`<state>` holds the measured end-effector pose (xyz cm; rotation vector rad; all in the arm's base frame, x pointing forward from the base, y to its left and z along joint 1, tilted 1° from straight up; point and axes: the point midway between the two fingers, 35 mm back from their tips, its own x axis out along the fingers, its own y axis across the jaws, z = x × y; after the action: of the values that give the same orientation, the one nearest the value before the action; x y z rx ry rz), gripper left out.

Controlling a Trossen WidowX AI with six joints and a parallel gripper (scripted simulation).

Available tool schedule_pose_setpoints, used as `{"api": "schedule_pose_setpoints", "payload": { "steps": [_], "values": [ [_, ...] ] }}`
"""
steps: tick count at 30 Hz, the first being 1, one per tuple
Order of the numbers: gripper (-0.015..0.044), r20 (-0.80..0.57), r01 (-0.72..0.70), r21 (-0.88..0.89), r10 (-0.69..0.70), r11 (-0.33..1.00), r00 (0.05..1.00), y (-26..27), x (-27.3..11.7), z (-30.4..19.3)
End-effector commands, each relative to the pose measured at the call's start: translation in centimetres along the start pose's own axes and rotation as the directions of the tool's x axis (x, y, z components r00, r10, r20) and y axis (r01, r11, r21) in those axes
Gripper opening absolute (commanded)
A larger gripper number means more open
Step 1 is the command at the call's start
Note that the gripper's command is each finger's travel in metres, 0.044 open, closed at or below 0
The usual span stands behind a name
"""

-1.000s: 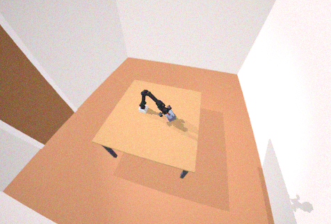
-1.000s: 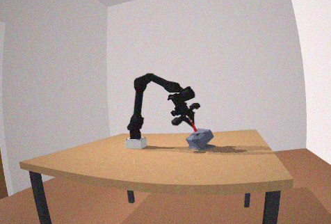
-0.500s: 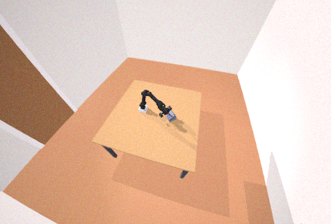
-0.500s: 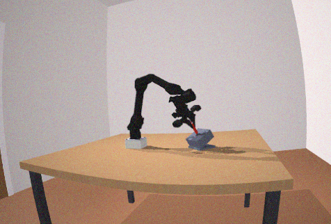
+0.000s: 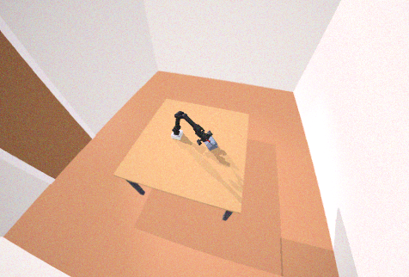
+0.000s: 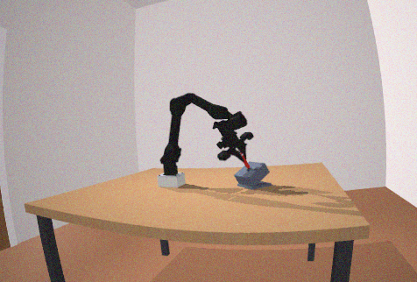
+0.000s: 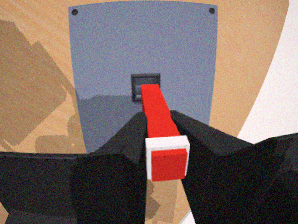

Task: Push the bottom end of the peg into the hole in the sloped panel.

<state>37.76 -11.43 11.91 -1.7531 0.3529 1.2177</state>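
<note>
The red square peg [image 7: 156,107] [image 6: 245,161] has a white band near its top end. My gripper [image 7: 156,119] [image 6: 242,154] is shut on the peg, which slants down to the panel. The blue-grey sloped panel [image 7: 110,45] [image 6: 252,173] [image 5: 212,144] has one square hole [image 7: 145,78] with a dark rim. In the wrist view the peg's bottom end overlaps the hole's lower right part, and its sides look roughly in line with the hole's. The end looks to be at the hole's mouth; how deep it sits cannot be told.
The wooden table [image 5: 159,163] [image 6: 175,218] carries the arm's white base [image 5: 176,135] [image 6: 171,180] on the left of the panel. Shadows of the arm fall on the panel's lower part and across the table. Dark screw heads mark the panel's upper corners.
</note>
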Motion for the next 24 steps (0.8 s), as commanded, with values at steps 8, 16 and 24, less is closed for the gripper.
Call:
{"api": "schedule_pose_setpoints", "payload": {
  "steps": [8,16,24],
  "values": [
    [0.0000,0.000,0.000,0.001,0.000,1.000,1.000,0.14,0.47,0.08],
    [0.0000,0.000,0.000,0.001,0.000,1.000,1.000,0.15,0.76,0.11],
    [0.0000,0.000,0.000,0.001,0.000,1.000,1.000,0.14,1.12,0.11]
  ]
}}
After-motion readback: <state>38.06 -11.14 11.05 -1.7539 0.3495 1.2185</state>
